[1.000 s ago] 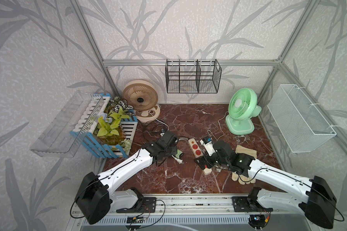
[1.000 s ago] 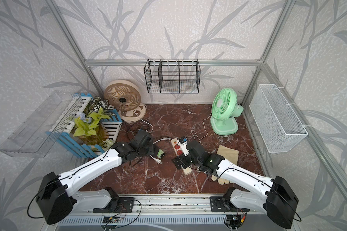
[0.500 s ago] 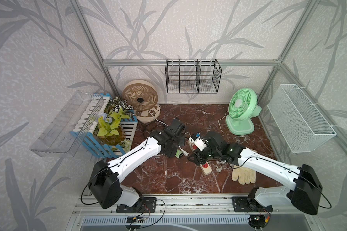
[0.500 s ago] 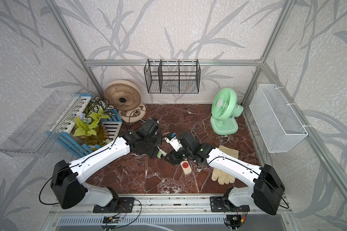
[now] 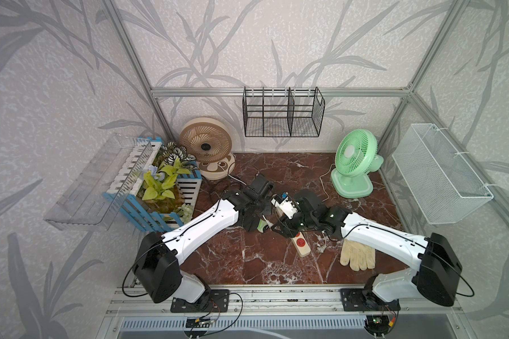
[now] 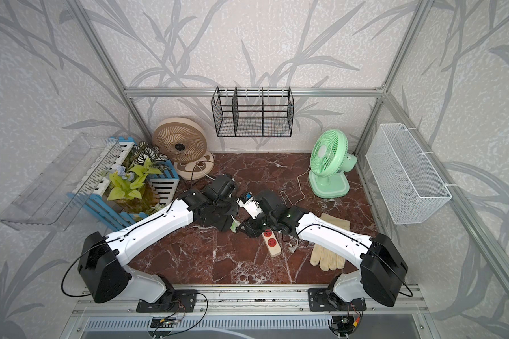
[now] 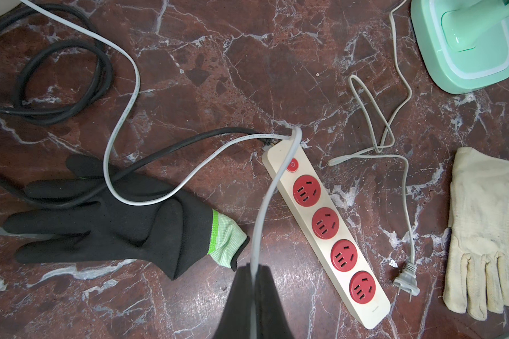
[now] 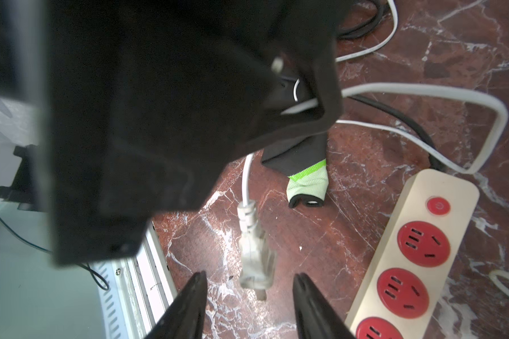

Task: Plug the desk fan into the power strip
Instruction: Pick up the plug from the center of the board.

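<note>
Marble table [image 7: 247,58] | left gripper [image 7: 254,273] pinches cord [image 7: 264,205]; right gripper [image 8: 250,274] spread around hanging plug [image 8: 254,252] | plug may swing, so you'd miss.

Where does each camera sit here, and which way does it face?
Top views: high at the front, looking down and back over the whole scene; left arm and right arm show in full.
Left wrist: on the left arm, looking down at the strip and black glove; the left gripper shows, shut on the cord.
Right wrist: on the right arm, looking past the open right gripper at the hanging plug; the left gripper looms close.
Shared: both wrist views show strip, cord and black glove.
</note>
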Motion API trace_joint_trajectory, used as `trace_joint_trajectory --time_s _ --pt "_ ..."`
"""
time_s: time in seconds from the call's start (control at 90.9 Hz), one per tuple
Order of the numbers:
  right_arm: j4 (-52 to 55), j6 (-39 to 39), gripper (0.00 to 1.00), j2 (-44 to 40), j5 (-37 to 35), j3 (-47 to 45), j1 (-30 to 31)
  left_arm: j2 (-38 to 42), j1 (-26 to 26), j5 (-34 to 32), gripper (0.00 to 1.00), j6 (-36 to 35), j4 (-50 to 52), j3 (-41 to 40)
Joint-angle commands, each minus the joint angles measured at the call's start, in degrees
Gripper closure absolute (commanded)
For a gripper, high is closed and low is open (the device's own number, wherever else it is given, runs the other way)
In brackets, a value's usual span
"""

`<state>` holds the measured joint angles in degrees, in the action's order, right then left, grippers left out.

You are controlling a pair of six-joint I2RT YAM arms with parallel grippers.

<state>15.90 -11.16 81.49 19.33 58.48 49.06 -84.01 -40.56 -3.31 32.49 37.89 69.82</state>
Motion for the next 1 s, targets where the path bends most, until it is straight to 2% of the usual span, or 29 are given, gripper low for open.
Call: trace_joint_trajectory --time_s 0.0,0.209,0.385,0.693,0.99 --pt "-2.8 -0.7 0.51 2.6 -0.2 1.8 0.6 0.1 -1.5 3.1 1.00 -0.1 -2.1 0.9" --pt "-4.0 -1.4 0.54 3.5 -2.4 1.6 0.7 0.2 -1.9 4.1 1.00 0.4 -3.3 0.9" --pt "-8.1 -2.8 0.55 3.5 -0.3 -1.3 0.7 1.2 -1.9 6.6 1.00 1.4 -5.8 -0.1" --pt "-9.9 -4.2 0.66 1.0 -0.3 -5.7 0.7 3.1 -1.8 6.2 1.00 2.3 -6.3 -0.7" --pt "-11.1 -5.8 0.63 -3.4 -1.2 -10.7 0.8 3.8 -1.1 4.2 1.00 3.0 -5.9 -0.7"
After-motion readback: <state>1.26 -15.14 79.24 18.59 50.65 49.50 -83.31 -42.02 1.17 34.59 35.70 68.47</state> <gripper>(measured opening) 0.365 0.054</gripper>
